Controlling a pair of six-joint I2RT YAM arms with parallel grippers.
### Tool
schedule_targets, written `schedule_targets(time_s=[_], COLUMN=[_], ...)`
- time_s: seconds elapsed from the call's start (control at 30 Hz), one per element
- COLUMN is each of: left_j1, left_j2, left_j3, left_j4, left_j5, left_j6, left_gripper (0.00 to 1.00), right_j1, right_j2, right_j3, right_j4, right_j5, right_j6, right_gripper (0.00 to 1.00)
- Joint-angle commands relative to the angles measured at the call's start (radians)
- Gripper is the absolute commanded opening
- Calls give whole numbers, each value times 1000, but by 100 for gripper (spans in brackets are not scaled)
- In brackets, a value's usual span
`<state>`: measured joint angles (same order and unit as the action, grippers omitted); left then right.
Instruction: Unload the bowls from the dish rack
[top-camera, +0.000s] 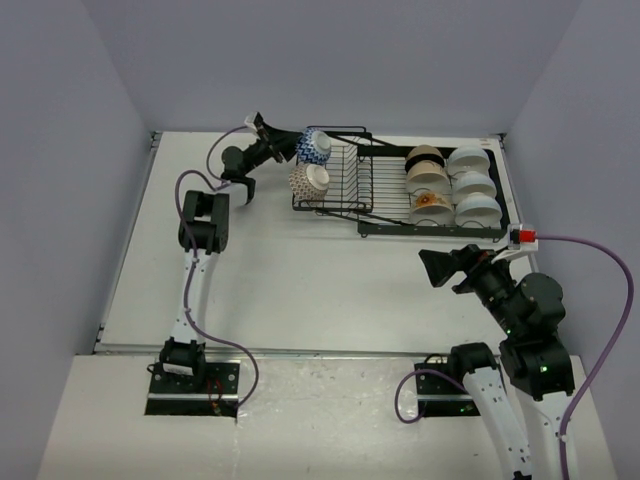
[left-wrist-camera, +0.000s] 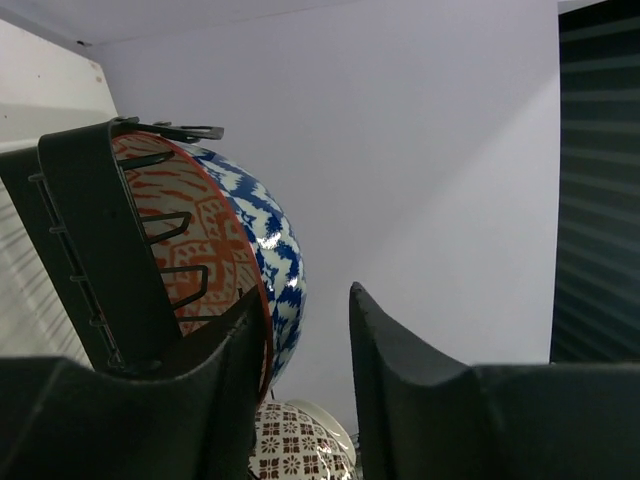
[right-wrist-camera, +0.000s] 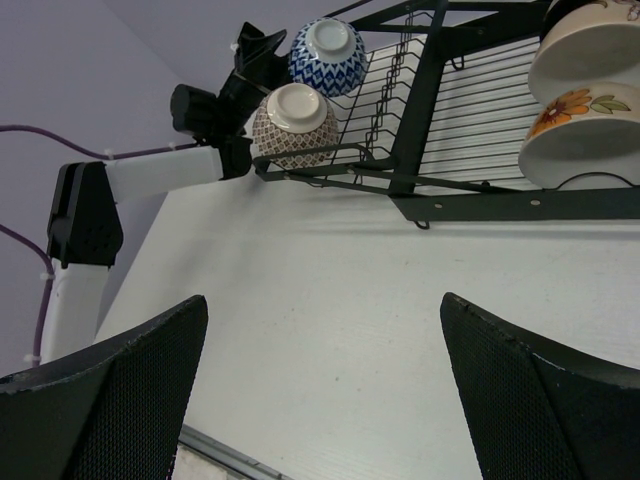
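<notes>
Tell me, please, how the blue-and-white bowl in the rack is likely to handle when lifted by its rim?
The blue-and-white bowl looks glossy and glazed, so it may slip in the left gripper, which straddles only its rim. It appears to be rigid ceramic, probably fragile if knocked against the rack wires. Standing on edge and round, it could roll once freed.

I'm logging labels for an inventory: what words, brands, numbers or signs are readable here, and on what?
None: no readable text in any view.
The blue-and-white patterned ceramic bowl and the reddish-brown patterned ceramic bowl carry only painted decoration; the black wire dish rack shows no lettering.
</notes>
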<state>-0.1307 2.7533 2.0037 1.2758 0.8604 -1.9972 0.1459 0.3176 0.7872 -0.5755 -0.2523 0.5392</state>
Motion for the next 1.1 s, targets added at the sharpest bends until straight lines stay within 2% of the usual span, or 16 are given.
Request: schedule_targets(time_s=[0.0,0.07,0.1,0.17,0.33,0.8,0.97,1.07], left_j1=[-14,-15,-17,-17,-18,-26,-35,-35], left_j2=[20,25,26,28,34,-26,-60,-101], left_j3=[55,56,58,58,66,228,358,359], left_j4=[51,56,57,60,62,33,-124,-164], left_j5=[-4,-11,-11,-12,-23,-34,-11,2], left_j6=[-43,-49,-54,-57,-72,-32,99,149], left_gripper=[37,31,23,21,0,0,0,0], right_j1=[4,4,6,4,4,4,4,4], right_j2=[-11,-11,-11,-12,-11,-6,-2,0], right_j3=[30,29,30,29,29,30,30,27], right_j4=[11,11,11,12,14,20,25,29], right_j5=[13,13,13,15,12,10,5,2], right_j6=[-4,-4,-4,-4,-4,-4,-2,-1], right_gripper=[99,99,99,99,99,99,99,99])
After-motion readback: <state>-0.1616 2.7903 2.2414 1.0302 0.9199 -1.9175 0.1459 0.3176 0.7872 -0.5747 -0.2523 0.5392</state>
